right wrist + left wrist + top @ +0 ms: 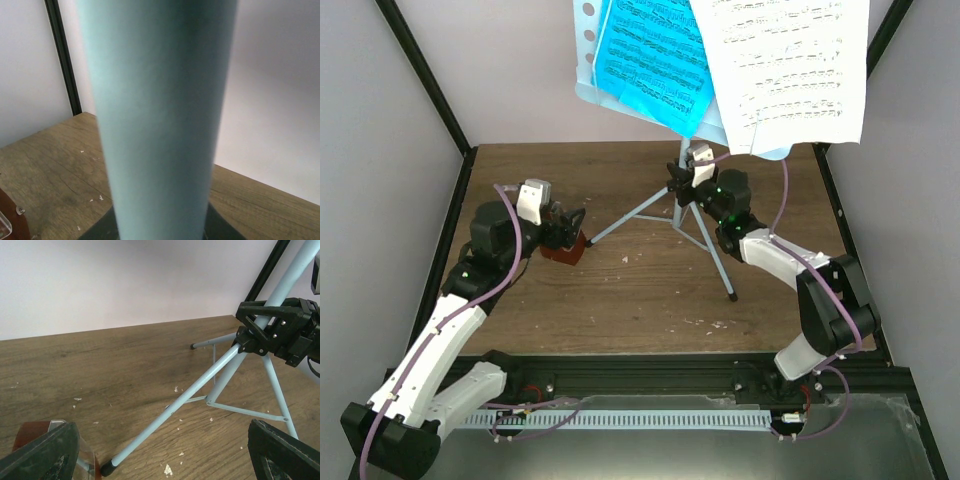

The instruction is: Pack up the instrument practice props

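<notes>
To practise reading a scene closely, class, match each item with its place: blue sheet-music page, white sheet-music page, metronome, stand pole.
1 blue page
2 white page
3 metronome
4 stand pole

A gripped by the right tool
B on the table, at the open left tool
C left half of the music stand
D right half of it

Pairs: 1-C, 2-D, 3-B, 4-A.

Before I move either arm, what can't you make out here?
Metronome: mostly hidden under left gripper in top view; cut by bottom edge in left wrist view.
Sheet-music pages: cropped by top edge, top view.
Right gripper: its own camera view is blocked in the middle by the blurred music stand pole.
</notes>
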